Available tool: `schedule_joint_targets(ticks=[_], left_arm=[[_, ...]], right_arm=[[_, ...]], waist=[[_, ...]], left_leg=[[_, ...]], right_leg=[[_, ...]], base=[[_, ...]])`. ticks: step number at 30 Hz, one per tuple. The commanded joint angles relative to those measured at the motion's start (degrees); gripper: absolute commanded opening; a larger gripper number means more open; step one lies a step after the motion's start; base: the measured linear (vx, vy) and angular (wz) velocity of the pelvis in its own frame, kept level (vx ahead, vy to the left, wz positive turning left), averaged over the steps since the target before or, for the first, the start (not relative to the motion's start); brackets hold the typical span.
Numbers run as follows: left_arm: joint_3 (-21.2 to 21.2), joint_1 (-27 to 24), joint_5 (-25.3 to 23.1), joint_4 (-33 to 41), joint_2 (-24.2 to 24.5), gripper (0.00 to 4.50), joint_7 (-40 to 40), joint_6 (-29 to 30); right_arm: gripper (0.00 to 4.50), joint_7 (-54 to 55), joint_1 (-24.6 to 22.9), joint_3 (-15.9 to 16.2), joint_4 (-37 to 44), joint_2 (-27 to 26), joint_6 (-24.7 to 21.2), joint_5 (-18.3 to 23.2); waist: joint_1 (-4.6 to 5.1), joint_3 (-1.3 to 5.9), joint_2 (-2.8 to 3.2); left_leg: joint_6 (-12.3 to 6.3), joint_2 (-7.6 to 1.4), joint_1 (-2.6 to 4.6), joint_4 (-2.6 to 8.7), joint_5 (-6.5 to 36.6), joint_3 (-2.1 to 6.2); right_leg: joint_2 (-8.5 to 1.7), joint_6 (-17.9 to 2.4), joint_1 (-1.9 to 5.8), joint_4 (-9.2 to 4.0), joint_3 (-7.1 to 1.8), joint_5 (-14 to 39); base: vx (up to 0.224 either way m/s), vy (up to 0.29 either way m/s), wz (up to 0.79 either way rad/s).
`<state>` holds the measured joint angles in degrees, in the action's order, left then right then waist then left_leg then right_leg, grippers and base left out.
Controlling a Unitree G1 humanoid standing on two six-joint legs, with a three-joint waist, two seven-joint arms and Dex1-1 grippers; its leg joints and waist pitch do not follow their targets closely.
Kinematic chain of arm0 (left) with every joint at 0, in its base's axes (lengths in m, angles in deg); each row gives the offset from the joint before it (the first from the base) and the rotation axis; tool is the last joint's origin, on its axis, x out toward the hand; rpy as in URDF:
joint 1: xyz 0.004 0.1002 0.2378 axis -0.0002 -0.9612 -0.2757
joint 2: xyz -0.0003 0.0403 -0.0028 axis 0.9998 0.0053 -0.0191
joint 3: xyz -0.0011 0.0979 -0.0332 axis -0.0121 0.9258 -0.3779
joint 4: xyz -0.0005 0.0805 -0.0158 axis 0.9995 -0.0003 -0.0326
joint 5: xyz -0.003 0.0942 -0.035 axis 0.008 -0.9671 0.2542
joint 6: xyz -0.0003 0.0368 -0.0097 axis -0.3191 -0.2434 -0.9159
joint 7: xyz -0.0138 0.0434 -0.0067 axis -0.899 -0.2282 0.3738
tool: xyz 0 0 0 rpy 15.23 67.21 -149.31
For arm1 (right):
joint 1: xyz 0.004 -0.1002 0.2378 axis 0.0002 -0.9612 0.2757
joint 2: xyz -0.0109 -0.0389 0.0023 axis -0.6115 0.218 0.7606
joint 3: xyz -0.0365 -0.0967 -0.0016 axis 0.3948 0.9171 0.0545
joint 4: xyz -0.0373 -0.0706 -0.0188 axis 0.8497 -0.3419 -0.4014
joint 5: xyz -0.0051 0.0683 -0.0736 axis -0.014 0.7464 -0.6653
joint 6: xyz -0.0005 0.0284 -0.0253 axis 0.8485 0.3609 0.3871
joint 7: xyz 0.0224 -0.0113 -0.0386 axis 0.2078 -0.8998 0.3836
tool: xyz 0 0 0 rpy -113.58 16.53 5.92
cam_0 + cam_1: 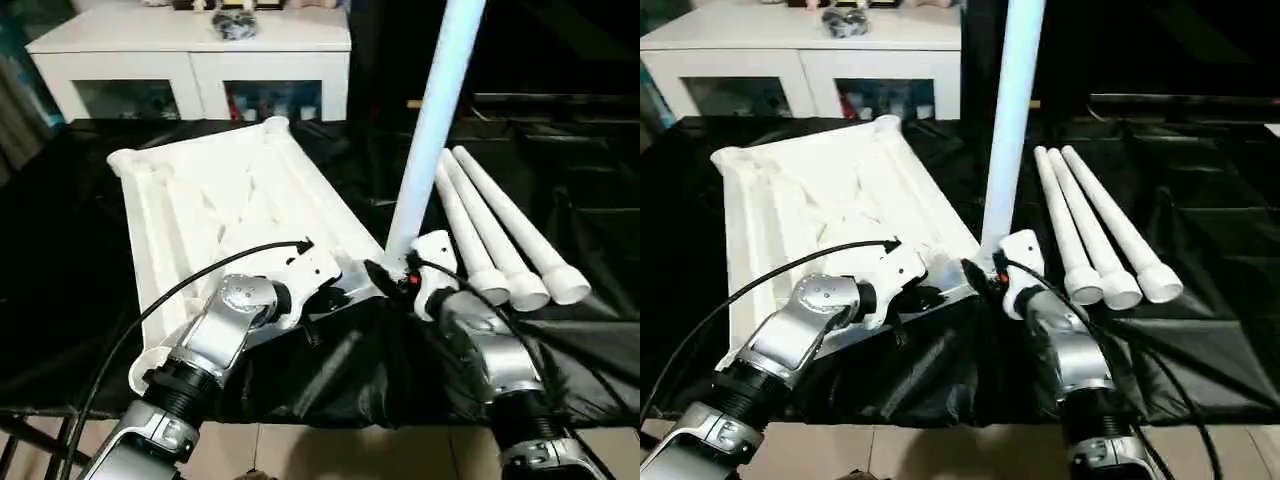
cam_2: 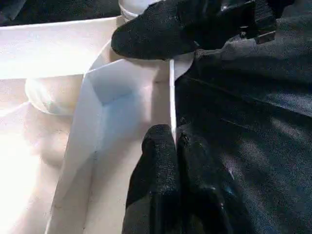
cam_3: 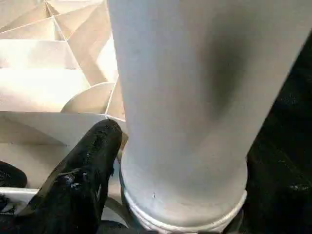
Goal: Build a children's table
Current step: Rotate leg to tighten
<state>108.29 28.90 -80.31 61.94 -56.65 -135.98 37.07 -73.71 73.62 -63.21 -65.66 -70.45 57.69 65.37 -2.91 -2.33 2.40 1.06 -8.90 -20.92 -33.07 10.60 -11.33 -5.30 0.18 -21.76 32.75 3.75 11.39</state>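
Note:
The children's table top lies upside down on the black cloth, ribbed underside up. One white leg stands upright at its near right corner. My right gripper is closed around the base of this leg, and one black finger presses against it just above the socket. My left gripper is shut on the thin rim wall of the table top, close beside that same corner. Three more legs lie side by side on the cloth to the right.
A white glass-doored cabinet stands behind the work surface with small items on top. The black cloth covers the whole surface and hangs over its near edge, with tiled floor below.

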Motion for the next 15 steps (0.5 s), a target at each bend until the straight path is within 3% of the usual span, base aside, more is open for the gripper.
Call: schedule_joint_targets(ticks=[1, 4, 5, 7, 8, 9, 11, 15], left_arm=[[5.78, -0.35, -0.23, 0.32, -0.41, 0.0, -3.08, -3.33], [4.97, -0.84, -0.93, 0.9, 1.46, 0.0, -3.02, -4.17], [4.18, -0.84, -0.69, 0.97, 1.69, 0.0, -2.92, -3.61], [3.18, -0.8, 0.4, 1.18, 1.9, 0.0, -3.79, -2.74], [2.6, -0.81, 1.21, 1.47, 2.1, 0.44, -4.61, -2.08], [2.35, -0.74, 1.47, 1.67, 2.36, 0.55, -5.14, -1.28], [1.91, -0.4, 1.5, 1.28, 2.9, 0.61, -5.31, -0.82], [1.81, 0.88, -0.05, -2.65, 3.8, 1.0, -3.21, -0.25]], right_arm=[[3.9, -4.82, -0.67, 5.89, 1.17, -1.53, -0.57, 0.19], [3.9, -6.55, -1.28, 5.01, 3.22, 0.81, -0.9, 0.89], [3.9, -7.35, -1.55, 4.76, 3.97, 1.73, -0.87, 1.2], [3.9, -8.38, -1.89, 4.44, 4.73, 2.69, -0.84, 1.51], [3.91, -9.23, -2.12, 4.15, 5.24, 3.25, -1.24, 2.0], [3.91, -9.77, -2.23, 4.07, 5.49, 3.67, -1.28, 2.17], [3.91, -10.53, -2.36, 3.94, 5.4, 4.47, -0.89, 2.09], [3.91, -11.48, -2.34, 3.85, 4.63, 5.48, -0.39, 1.97]], waist=[[0.28, 2.23, 0.03], [0.05, 2.69, -0.02], [-0.17, 2.78, -0.13], [-0.48, 2.65, -0.33], [-0.63, 2.67, -0.34], [-0.92, 2.76, -0.26], [-0.87, 3.09, -0.38], [-0.68, 3.2, -0.37]], left_leg=[[3.28, -4.43, 1.32, 5.72, 30.22, 3.47], [2.19, -4.58, 0.63, 5.61, 23.65, 2.85], [1.42, -4.59, 0.84, 5.27, 21.8, 2.46], [0.28, -4.43, 0.78, 4.95, 20.29, 2.11], [0.05, -4.39, 0.89, 4.82, 19.91, 2.02], [-0.39, -4.44, 0.91, 4.69, 18.74, 1.96], [-1.41, -4.46, 0.14, 4.61, 14.09, 2.12], [-2.97, -4.38, 0.1, 4.23, 10.3, 1.96]], right_leg=[[-4.15, -6.1, 0.12, -5.31, -2.66, 27.45], [-3.94, -8.95, 0.88, -4.15, -2.89, 16.04], [-4.02, -10.27, 0.8, -3.95, -2.99, 13.51], [-4.23, -11.19, 0.81, -4.08, -3.09, 14.67], [-4.28, -11.33, 0.8, -4.09, -3.12, 15.34], [-4.3, -11.44, 0.82, -4.08, -3.16, 15.5], [-4.19, -11.99, 1.6, -3.3, -2.93, 11.08], [-3.89, -14.05, 1.83, -2.63, -2.67, 4.94]], base=[[0.0, 0.0, 0.0], [0.0, 0.0, 0.0], [0.0, 0.0, 0.0], [0.0, 0.0, 0.0], [0.0, 0.0, 0.0], [0.0, 0.0, 0.0], [0.028, -0.025, 0.03], [0.0, 0.0, 0.0]])
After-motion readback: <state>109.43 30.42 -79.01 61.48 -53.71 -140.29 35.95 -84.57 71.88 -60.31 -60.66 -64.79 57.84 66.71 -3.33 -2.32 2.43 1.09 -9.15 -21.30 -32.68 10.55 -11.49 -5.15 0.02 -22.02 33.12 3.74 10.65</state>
